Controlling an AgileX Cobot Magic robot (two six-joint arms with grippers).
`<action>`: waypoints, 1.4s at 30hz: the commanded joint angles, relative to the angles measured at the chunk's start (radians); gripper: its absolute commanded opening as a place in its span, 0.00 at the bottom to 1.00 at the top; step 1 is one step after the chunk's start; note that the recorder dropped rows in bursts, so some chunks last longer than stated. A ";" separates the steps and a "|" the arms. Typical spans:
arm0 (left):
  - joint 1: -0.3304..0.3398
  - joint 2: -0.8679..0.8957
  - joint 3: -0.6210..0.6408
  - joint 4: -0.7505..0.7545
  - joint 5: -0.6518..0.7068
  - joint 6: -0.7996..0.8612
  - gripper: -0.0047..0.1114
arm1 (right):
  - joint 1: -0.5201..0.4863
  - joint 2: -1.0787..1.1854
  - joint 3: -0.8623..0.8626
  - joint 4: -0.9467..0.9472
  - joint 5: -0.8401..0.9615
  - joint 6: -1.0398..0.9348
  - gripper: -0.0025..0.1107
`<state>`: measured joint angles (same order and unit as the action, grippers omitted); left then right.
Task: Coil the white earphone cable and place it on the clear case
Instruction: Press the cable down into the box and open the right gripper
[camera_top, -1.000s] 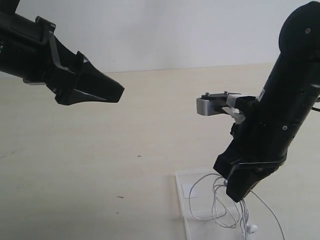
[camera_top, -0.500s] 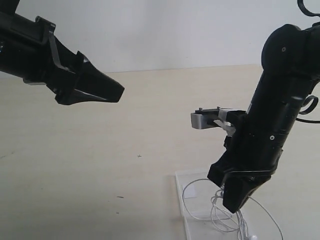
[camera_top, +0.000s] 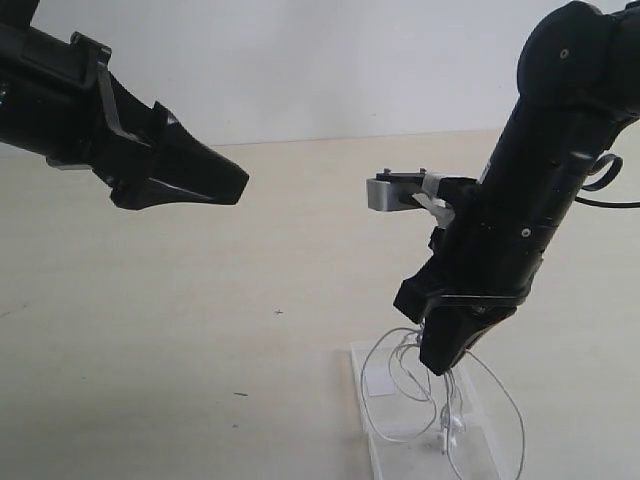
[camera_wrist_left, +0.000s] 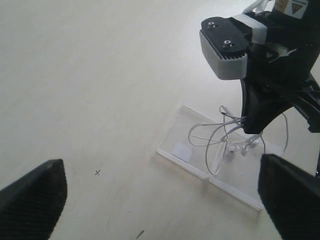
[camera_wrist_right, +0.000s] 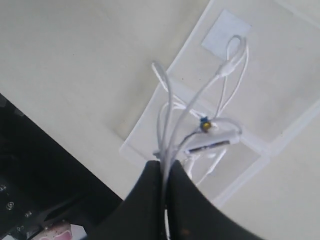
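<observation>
R gripper (camera_top: 440, 366) pinched on white earphone cable (camera_wrist_right: 225, 70), loops hanging over clear case (camera_wrist_left: 240, 180) on bench (camera_top: 200, 330). L gripper (camera_top: 232, 185) jaws wide, aloft, well apart.

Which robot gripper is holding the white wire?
The right gripper, shut on the white earphone cable above the clear case. The left gripper is open and empty.
</observation>
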<state>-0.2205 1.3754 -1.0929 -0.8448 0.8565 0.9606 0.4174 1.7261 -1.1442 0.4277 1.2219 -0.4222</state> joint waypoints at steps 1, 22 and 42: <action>0.001 -0.006 0.000 -0.010 0.000 0.003 0.90 | 0.002 -0.003 -0.010 0.007 -0.001 -0.022 0.02; 0.001 -0.006 0.000 -0.004 0.001 0.005 0.90 | 0.002 0.050 0.096 0.021 -0.001 -0.046 0.02; 0.001 -0.006 0.000 -0.004 0.005 0.005 0.90 | 0.002 0.141 0.096 0.062 -0.071 -0.049 0.30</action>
<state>-0.2205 1.3754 -1.0929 -0.8410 0.8565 0.9606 0.4174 1.8656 -1.0525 0.4820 1.1618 -0.4602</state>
